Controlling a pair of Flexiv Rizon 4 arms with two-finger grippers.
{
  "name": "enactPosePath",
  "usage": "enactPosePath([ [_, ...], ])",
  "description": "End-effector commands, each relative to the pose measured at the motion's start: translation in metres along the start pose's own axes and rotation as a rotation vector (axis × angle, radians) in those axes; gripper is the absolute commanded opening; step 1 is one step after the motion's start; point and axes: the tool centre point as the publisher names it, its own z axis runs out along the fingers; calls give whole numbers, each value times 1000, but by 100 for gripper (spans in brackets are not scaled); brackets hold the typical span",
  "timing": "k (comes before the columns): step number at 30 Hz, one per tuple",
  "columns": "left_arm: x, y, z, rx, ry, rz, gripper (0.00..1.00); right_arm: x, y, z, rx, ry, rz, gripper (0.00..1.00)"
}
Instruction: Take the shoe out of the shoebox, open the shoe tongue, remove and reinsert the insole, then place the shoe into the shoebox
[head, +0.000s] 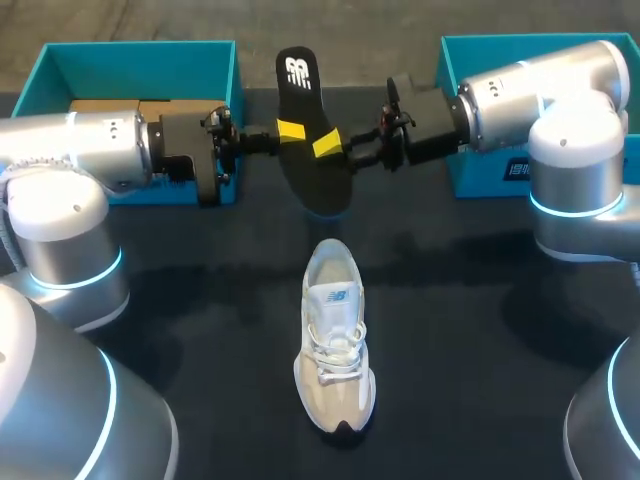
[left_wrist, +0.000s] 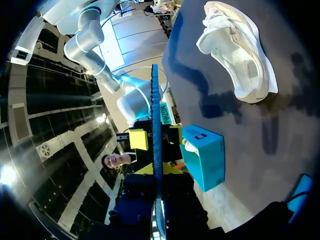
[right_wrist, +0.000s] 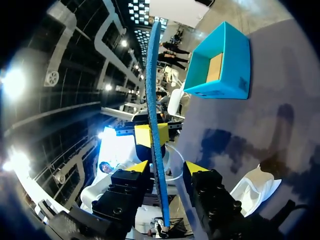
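A black insole (head: 305, 130) with a blue underside hangs in the air above the dark table, behind the shoe. My left gripper (head: 285, 132) is shut on its left edge; in the left wrist view the insole (left_wrist: 156, 125) runs edge-on out of that gripper (left_wrist: 156, 172). My right gripper (head: 330, 148) comes in from the opposite side. Its fingers straddle the insole (right_wrist: 152, 100): one yellow tip lies against it, the other stands clear, so this gripper (right_wrist: 167, 170) is open. The white shoe (head: 335, 350) (left_wrist: 240, 50) lies on the table near the middle, toe toward me, also seen below both grippers (right_wrist: 255, 187).
A teal shoebox (head: 215, 60) with cardboard inside stands at the back left, behind my left arm (right_wrist: 220, 65). A second teal box (head: 450, 60) stands at the back right, partly hidden by my right arm (left_wrist: 205, 155).
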Motion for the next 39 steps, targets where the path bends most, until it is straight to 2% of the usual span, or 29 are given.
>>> enactPosePath([
  [1,0,-2,3,-7,5,1,0,-1,0,2,7,2,-3,38],
  [6,1,-3,4,-11,10,4,0,0,0,3,17,2,-5,26],
  [11,0,-4,6,-15,12,14,0,1,-1,4,20,1,-8,26],
  [13,0,-4,6,-18,14,17,0,1,-2,3,21,2,-9,23],
  [14,0,-4,6,-19,15,19,0,1,-3,3,20,2,-9,20],
  [15,0,-4,7,-19,15,20,0,1,-3,3,19,3,-10,5],
  [16,0,-4,7,-20,17,20,0,1,-3,3,19,4,-10,0],
  [24,6,-5,10,-33,45,14,0,-1,-3,5,21,14,-9,0],
  [25,6,-6,10,-32,48,14,20,-1,-3,5,21,15,-11,0],
  [26,6,-7,10,-30,53,15,64,-1,-3,5,21,16,-12,0],
  [27,5,-7,10,-31,73,29,100,-1,-3,5,20,16,-13,0],
  [31,5,-10,1,-33,119,45,100,-3,-4,4,4,13,-28,0],
  [39,4,-21,-36,-11,189,-19,100,-8,-7,4,-11,-13,-84,0],
])
